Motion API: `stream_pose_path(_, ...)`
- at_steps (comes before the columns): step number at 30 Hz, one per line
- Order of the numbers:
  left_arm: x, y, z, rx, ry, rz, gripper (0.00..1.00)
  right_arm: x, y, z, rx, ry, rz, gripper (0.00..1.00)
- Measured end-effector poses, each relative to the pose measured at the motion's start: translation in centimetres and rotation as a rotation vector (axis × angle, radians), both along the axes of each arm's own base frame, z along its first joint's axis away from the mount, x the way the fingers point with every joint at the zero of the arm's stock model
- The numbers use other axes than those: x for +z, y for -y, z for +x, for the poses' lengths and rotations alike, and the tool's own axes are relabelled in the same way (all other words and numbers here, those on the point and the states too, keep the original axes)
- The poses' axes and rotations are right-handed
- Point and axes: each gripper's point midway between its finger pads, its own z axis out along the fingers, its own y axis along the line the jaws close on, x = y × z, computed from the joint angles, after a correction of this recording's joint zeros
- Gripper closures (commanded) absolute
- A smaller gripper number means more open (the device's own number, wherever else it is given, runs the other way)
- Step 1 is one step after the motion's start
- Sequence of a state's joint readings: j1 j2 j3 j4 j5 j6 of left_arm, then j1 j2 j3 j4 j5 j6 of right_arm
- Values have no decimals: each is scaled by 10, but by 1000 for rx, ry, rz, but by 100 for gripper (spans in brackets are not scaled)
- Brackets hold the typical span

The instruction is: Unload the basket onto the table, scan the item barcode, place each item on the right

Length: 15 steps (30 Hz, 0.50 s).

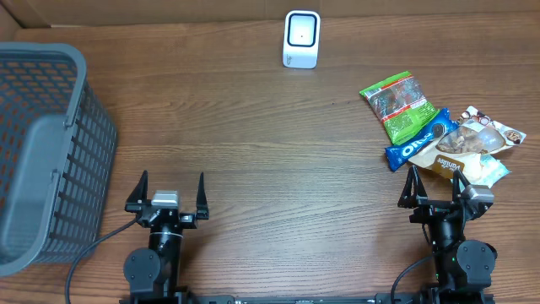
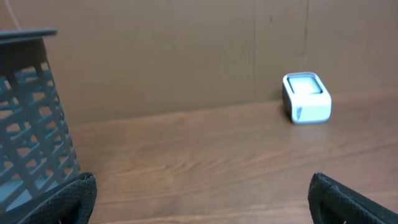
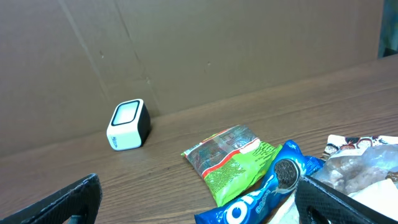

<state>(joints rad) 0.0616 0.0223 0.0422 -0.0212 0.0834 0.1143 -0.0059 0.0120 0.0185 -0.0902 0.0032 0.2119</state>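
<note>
Snack packs lie in a pile at the right: a green bag (image 1: 398, 105) (image 3: 233, 159), a blue Oreo pack (image 1: 422, 140) (image 3: 267, 196) and a brown-and-white bag (image 1: 474, 145) (image 3: 364, 168). The white barcode scanner (image 1: 301, 39) (image 2: 306, 98) (image 3: 128, 124) stands upright at the far middle of the table. My right gripper (image 1: 437, 189) (image 3: 199, 199) is open just in front of the pile. At the near left my left gripper (image 1: 172, 195) (image 2: 202, 199) is open over bare wood.
A grey slatted basket (image 1: 42, 152) (image 2: 31, 118) fills the left side of the table. A brown cardboard wall runs along the table's far edge behind the scanner.
</note>
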Motion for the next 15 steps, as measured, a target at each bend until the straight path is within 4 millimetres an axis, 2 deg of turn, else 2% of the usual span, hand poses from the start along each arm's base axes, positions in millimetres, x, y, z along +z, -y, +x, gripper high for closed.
stream_pose_path(5, -26, 0, 1, -3, -75, 76, 0, 0, 0, 0, 0, 0, 0, 0)
stream_pose_path(15, -27, 0, 1, -4, -74, 112, 0, 0, 0, 0, 0, 0, 0, 0)
